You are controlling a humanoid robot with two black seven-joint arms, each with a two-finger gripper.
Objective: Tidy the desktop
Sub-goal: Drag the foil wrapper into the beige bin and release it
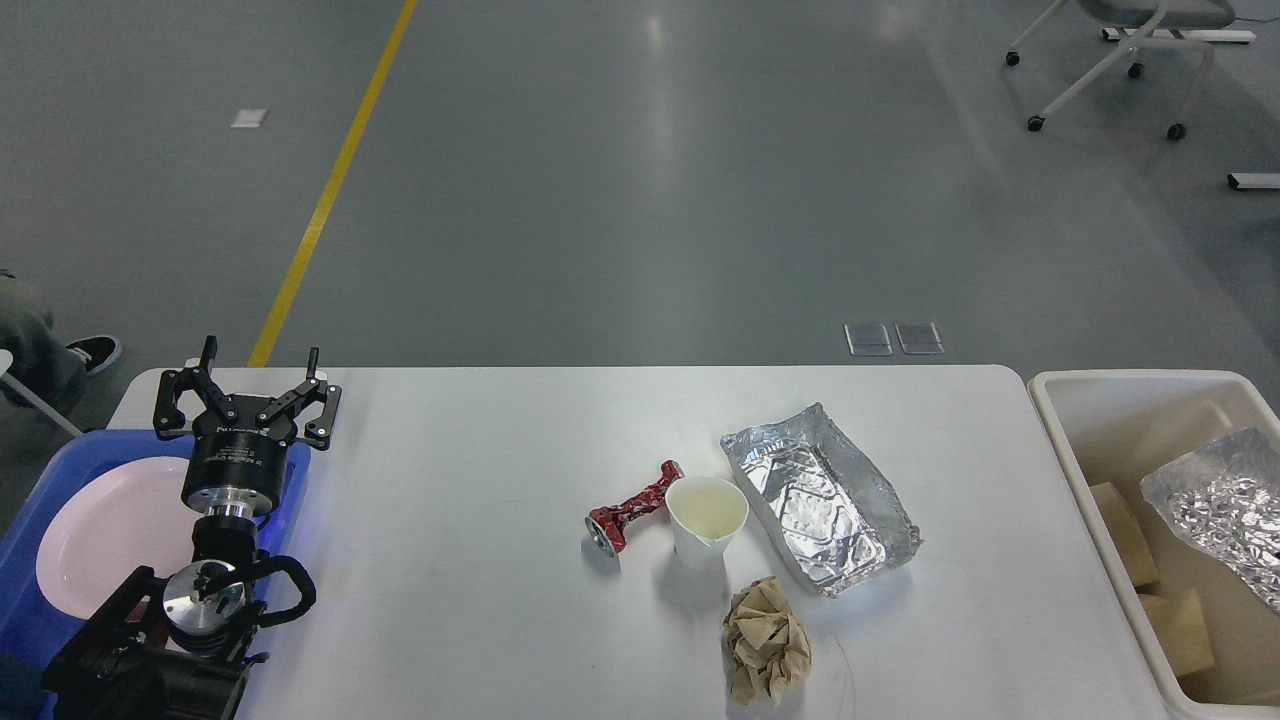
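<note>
- The desktop point(480, 470) filled the lower middle of the head view, between a blue tray point(60, 470) at its left end and a beige bin point(1085, 420) at its right.
- Already put away, judging by how things lay: a white plate point(110, 525) sat in the tray, while the right gripper was still lowering a crumpled foil tray point(1225, 505) into the bin, over what looked like cardboard pieces point(1125, 535), though the frame edge cut them off.
- Left to clear, near the middle: a crushed red can point(630, 515) touching a paper cup point(706, 518), a second foil tray point(820, 495) just beside the cup, and a wad of brown paper point(766, 640) nearer the front edge.
- The left gripper point(248, 395) hovered over the tray's far corner, fingers spread and holding nothing.
- The right gripper was out of sight.
- Roughly a third seemed done.
</note>
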